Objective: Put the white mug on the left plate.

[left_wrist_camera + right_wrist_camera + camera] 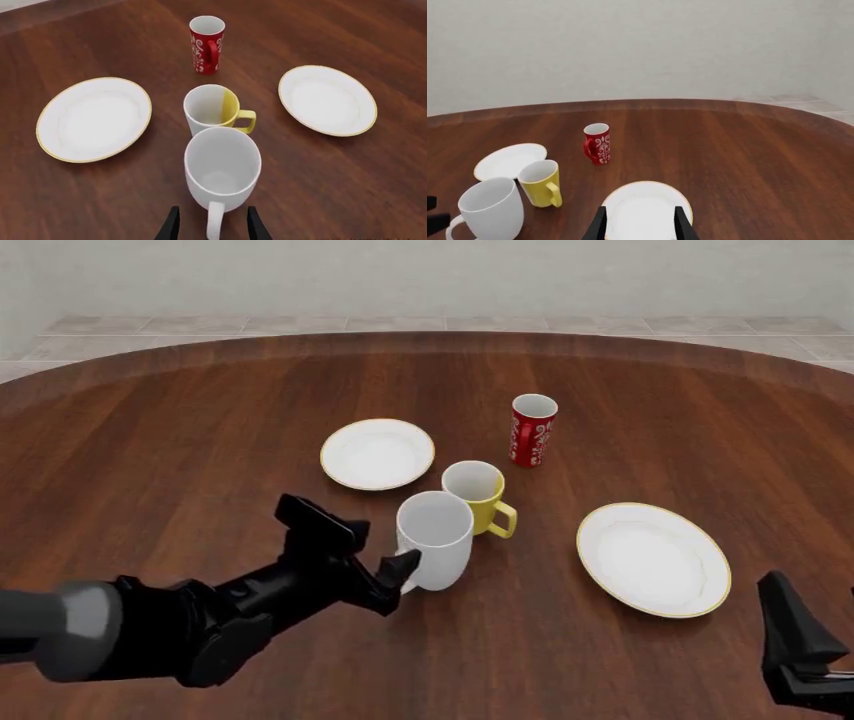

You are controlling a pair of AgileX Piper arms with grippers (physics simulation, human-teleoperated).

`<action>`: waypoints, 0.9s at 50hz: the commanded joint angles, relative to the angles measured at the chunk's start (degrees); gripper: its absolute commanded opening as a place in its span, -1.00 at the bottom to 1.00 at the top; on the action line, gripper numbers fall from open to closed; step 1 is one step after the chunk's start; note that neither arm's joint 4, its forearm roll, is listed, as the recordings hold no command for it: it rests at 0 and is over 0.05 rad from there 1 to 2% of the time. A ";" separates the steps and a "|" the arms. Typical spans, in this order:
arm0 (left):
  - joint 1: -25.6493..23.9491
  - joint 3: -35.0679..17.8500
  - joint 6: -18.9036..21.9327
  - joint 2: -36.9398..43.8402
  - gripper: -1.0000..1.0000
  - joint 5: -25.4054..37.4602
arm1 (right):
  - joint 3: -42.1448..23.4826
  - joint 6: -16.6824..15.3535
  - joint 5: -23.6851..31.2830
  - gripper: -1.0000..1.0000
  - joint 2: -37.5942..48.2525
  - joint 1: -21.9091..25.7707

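The white mug (435,538) stands upright on the table, its loop handle turned toward my left arm. My left gripper (398,580) is open at that handle. In the left wrist view the two fingertips (175,215) flank the handle of the white mug (222,167) without closing on it. The left plate (378,453), small and gold-rimmed, lies empty beyond the mug to the left; it also shows as the left plate (93,119) in the left wrist view. My right gripper (790,625) sits low at the near right, open and empty, also seen as the right gripper (640,220) in its own wrist view.
A yellow mug (475,495) stands just behind the white mug, almost touching it. A red patterned cup (534,430) stands farther back. A larger gold-rimmed plate (654,558) lies at the right, ahead of my right gripper. The dark wooden table (174,440) is round.
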 commanded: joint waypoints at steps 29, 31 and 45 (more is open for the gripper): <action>-0.37 -0.37 -0.47 4.64 1.00 -2.03 | -0.19 0.03 0.15 1.00 -0.03 -0.21; -0.25 -0.54 -0.48 4.94 1.00 -2.07 | -0.19 0.04 -0.31 1.00 0.45 -0.20; 0.48 -1.41 -0.27 7.49 1.00 -2.82 | -0.18 -0.01 -1.41 1.00 1.64 -0.20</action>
